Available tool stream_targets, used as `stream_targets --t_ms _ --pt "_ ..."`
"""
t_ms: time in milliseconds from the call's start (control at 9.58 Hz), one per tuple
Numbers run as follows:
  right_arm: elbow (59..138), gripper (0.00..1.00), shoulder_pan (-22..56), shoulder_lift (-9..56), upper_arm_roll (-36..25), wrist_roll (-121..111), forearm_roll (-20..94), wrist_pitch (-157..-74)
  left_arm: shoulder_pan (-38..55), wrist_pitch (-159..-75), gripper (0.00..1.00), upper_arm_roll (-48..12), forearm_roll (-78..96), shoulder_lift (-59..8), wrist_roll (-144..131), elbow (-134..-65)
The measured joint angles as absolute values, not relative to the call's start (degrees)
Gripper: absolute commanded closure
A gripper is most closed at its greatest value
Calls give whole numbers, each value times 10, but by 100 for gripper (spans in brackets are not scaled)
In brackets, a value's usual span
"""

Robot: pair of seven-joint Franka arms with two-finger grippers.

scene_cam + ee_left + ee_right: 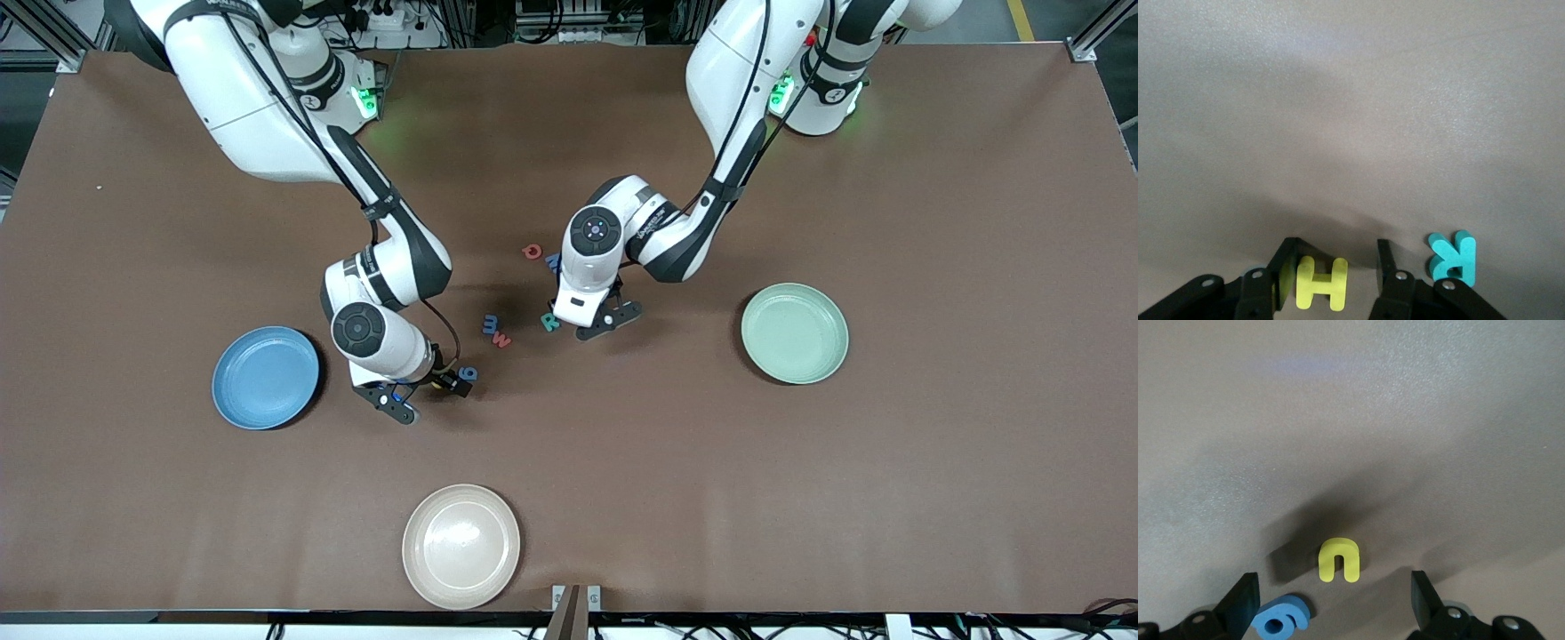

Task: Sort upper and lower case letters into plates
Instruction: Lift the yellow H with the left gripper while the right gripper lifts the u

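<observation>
The yellow H lies on the table between the fingers of my left gripper. One finger touches its side and the other stands a little apart, so the gripper is open. The teal R lies just outside those fingers. In the front view the left gripper is down beside the R. My right gripper is wide open low over the yellow u and the blue g. The blue plate is beside it. The mint plate lies toward the left arm's end.
A red Q and a blue letter lie farther from the front camera than the left gripper. A blue m and a red m lie between the two grippers. A cream plate sits near the table's front edge.
</observation>
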State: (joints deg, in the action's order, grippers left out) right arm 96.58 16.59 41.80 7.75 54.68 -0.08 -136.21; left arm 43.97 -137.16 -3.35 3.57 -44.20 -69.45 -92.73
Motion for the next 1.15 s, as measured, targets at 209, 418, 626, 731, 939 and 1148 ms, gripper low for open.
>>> stream_targets --t_ms 209,418,626,731,939,1148 --pt "966 0 166 421 76 547 -1 -1364 442 -1371 46 -36 36 -442 -695 -927" --pt "967 0 166 424 76 547 -2 -1364 448 -1364 46 -37 36 -442 -695 -926" --pt "969 0 166 424 75 547 -3 -1364 449 -1355 48 -37 36 -442 -695 -924" --pt "969 8 166 424 75 547 -4 -1364 449 -1352 55 -37 36 -442 -695 -923" --pt "969 100 166 423 74 547 -4 -1364 449 -1349 85 -37 36 -442 -695 -921" --pt "969 100 166 421 74 552 -4 -1370 448 -1346 90 -37 36 -442 -694 -919"
